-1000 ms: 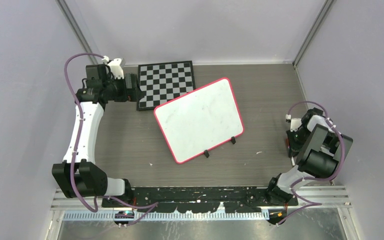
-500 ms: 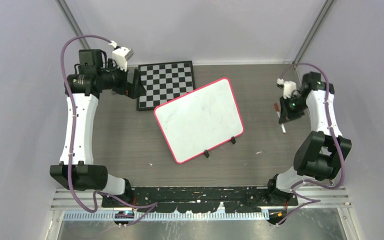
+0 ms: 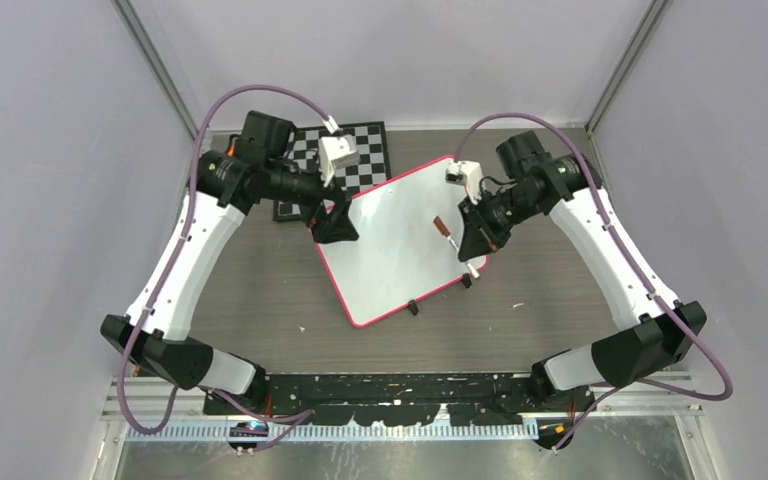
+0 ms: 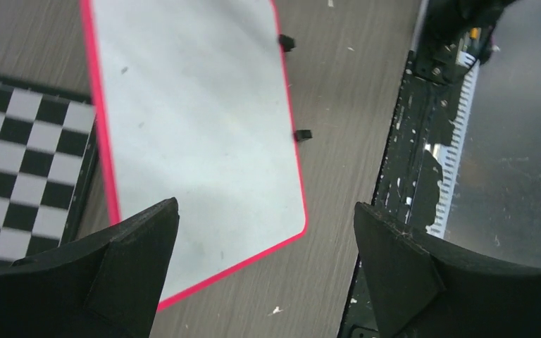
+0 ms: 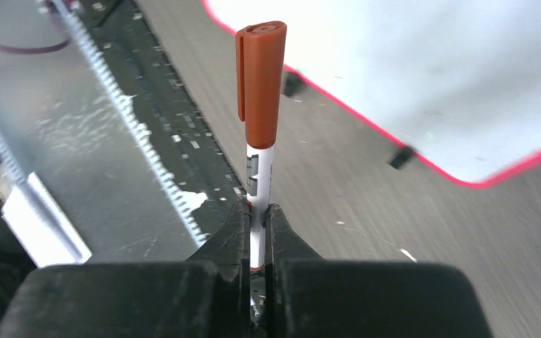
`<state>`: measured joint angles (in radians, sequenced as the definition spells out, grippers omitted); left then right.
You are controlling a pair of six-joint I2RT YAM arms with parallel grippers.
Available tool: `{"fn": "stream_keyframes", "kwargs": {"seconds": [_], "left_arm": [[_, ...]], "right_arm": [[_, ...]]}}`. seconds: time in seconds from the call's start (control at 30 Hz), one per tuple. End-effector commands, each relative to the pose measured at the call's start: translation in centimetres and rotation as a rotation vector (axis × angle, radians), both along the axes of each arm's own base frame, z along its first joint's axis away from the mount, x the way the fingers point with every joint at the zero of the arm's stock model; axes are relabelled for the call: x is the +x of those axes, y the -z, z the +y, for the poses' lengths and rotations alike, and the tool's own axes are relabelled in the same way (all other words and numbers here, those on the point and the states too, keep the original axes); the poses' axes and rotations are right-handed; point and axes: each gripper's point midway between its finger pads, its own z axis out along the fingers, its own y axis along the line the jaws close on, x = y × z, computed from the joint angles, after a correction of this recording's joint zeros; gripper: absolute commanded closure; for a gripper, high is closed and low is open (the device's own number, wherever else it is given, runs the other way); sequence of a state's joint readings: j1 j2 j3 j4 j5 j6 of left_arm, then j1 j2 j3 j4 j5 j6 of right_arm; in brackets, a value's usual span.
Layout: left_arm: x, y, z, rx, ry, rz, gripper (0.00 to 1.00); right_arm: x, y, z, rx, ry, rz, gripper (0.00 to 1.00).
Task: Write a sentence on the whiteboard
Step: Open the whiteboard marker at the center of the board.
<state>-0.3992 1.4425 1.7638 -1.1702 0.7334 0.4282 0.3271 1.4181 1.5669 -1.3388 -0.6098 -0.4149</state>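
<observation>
The whiteboard (image 3: 390, 262) lies tilted on the table, white with a pink-red rim and two black clip feet (image 3: 413, 307) on its near edge. No sentence shows on it; its face is blank. My left gripper (image 3: 332, 226) is open and empty over the board's left edge; in the left wrist view the board (image 4: 190, 105) lies between and beyond the open fingers (image 4: 264, 232). My right gripper (image 3: 472, 244) hovers over the board's right part, shut on a marker (image 3: 443, 229). In the right wrist view the marker (image 5: 260, 77) stands up from the shut fingers (image 5: 256, 220), its reddish-brown cap on.
A black-and-white checkered board (image 3: 365, 150) lies at the back, partly under my left arm, also in the left wrist view (image 4: 21, 162). The black base rail (image 3: 400, 392) runs along the near edge. Grey walls close in the sides and back.
Both arms swung inward. The left gripper came from beside the checkered board to the whiteboard's left edge. The right gripper carried the marker from the table's right side to over the board.
</observation>
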Motion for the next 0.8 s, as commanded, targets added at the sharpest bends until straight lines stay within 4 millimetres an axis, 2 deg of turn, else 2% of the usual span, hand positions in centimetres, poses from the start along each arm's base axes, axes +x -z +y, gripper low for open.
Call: {"fn": "stream_keyframes", "kwargs": {"seconds": [0.0,0.1,0.23,0.33,0.4,0.53,0.77], "left_arm": [[-3.8,-3.0,-2.5,-0.114,0.242,-0.206,0.05],[-5.0,-2.5,-3.3,-0.066,0.335,-0.271,0.08],[-6.5,-0.9,-4.1,0.103,0.508,-0.572,0.12],[-7.9,-1.1,-5.3,0.139,0.614,-0.820,0.18],[-8.3,-0.8,-6.0,0.160,0.670,-0.916,0.18],[-8.6,-0.8,-7.6,0.149,0.706,-0.989,0.21],[-8.2,1.2,-9.5,0.195,0.752,-1.070,0.29]], "right_arm": [[-4.6,-1.9,4.0,0.127,-0.123,0.110,1.00],[-6.9,-1.8,5.7,0.162,-0.193,0.193,1.00],[-9.1,-2.4,7.4,0.236,-0.242,0.313,1.00],[-10.0,-2.6,8.0,0.258,-0.261,0.360,1.00],[-10.3,-2.6,8.2,0.262,-0.263,0.369,1.00],[-10.8,-2.5,8.4,0.264,-0.259,0.407,1.00],[-11.8,-2.4,8.7,0.251,-0.291,0.427,1.00]]}}
